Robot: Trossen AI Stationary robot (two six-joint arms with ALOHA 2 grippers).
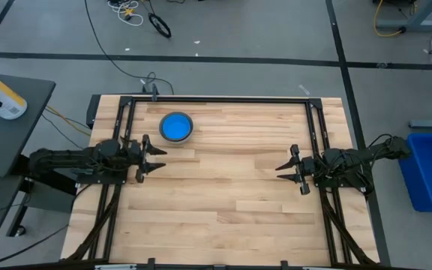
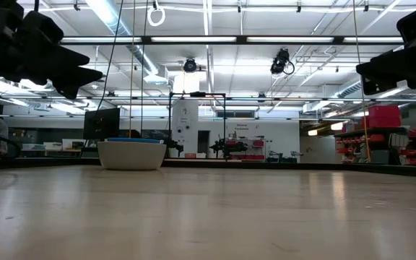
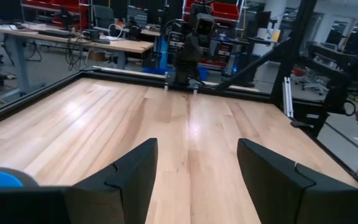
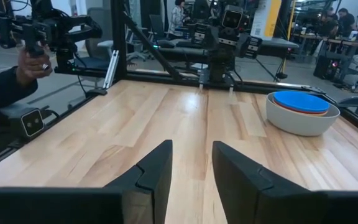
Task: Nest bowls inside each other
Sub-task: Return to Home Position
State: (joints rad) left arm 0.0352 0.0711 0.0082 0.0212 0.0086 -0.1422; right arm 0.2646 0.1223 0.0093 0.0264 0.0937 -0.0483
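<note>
Nested bowls (image 1: 176, 127), light blue topmost in grey, just beside left fingers (image 3: 132, 177), near far worktop (image 1: 223, 214) edge, both left and right fingers (image 4: 154, 171) parted, empty, bare boards between.

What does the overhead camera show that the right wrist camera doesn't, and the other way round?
Only the high view shows both arms at once, with the left end effector and right end effector open and apart from the bowls, and a blue bin on the floor. From above, only the light blue bowl shows, inside the grey bowl.
Only the right wrist view shows the stack's side, with a strip of the red bowl between those two, and a person's hand beyond the table.
Both show the wooden table and the nested stack.
</note>
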